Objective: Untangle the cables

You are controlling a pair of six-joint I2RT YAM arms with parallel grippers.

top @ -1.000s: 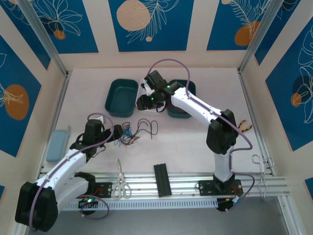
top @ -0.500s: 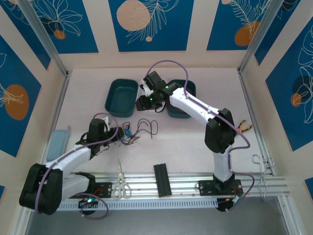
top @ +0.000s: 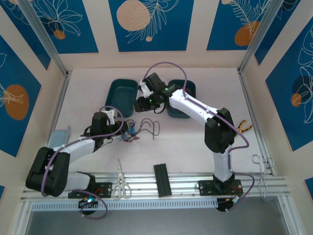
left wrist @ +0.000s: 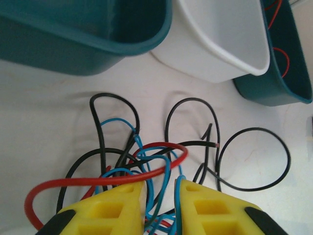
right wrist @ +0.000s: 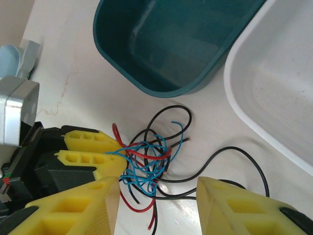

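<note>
1. The cables (left wrist: 146, 161), thin red, black and blue wires, lay knotted on the white table (left wrist: 49, 112). They sat low and centre in the left wrist view, just below the trays, with red and blue strands crossing several times.
2. One red wire (left wrist: 287, 59) lay inside the deep teal plastic tray (left wrist: 264, 93) at upper right, so I judged a little sorting done.
3. The yellow-fingered left gripper (left wrist: 159, 205) had its jaws nearly together with blue and black strands between them. I could not tell whether they pinched.
4. The right gripper (right wrist: 156, 205) hung partly open and empty over the tangle.
5. Most of the separating remained.
</note>
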